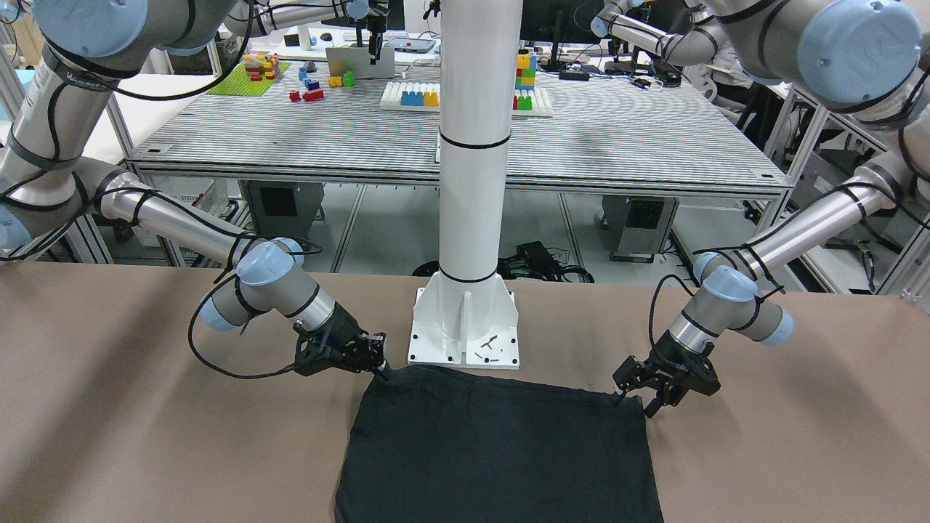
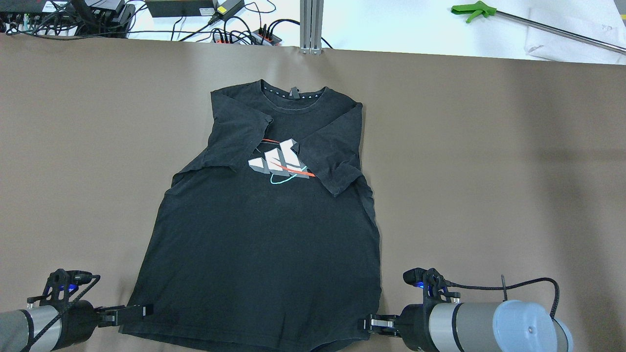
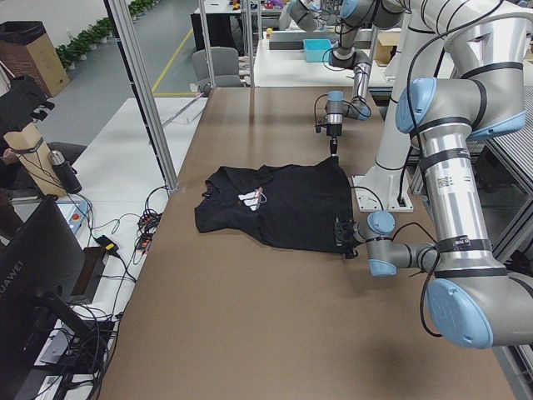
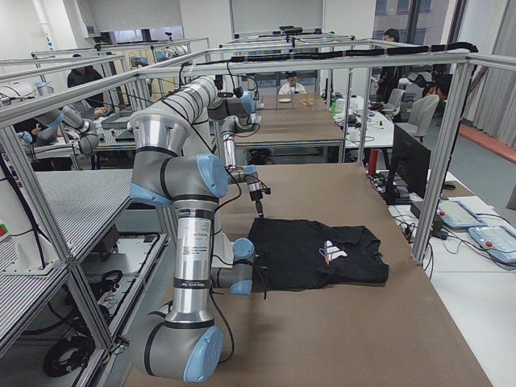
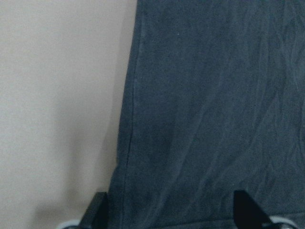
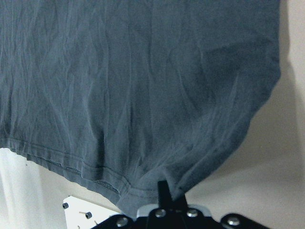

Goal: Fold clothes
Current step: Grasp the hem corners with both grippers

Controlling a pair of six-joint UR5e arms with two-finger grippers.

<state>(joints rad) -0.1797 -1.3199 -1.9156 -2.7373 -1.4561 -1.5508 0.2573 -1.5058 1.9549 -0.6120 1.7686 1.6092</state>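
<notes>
The right gripper [image 1: 378, 370] is pinched closed on a hem corner of the black shirt [image 2: 264, 244], at about 5 o'clock of the shirt seen from above. The cloth puckers slightly up to its tips. The left gripper [image 1: 634, 404] sits at the 7 o'clock corner with its fingers [image 5: 99, 212] spread wide. The side edge of the shirt lies between them and nothing is gripped.

The shirt lies flat on the brown table [image 2: 489, 171], collar [image 2: 293, 93] at 12 o'clock and hem at 6 o'clock. Both sleeves [image 2: 337, 156] are folded in over the chest, partly covering a grey and orange print [image 2: 279, 164]. The white pole base [image 1: 465, 330] stands at 6 o'clock, just beside the hem.
</notes>
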